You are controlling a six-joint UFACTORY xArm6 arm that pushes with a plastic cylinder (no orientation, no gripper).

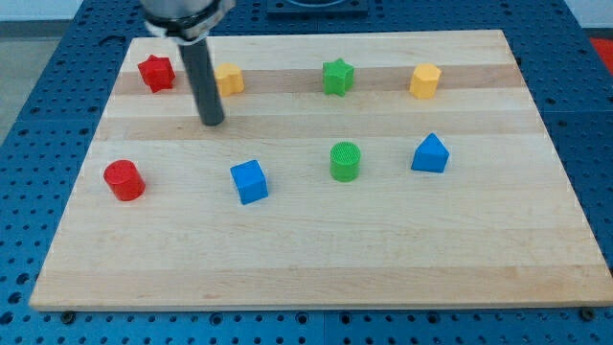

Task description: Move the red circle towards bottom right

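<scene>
The red circle stands on the wooden board at the view's left, about mid-height. My tip is on the board up and to the right of the red circle, well apart from it. The tip is just below a yellow block and to the lower right of a red star.
A blue cube stands to the right of the red circle. A green cylinder and a blue triangular block follow to the right. A green star and a yellow hexagon sit along the top.
</scene>
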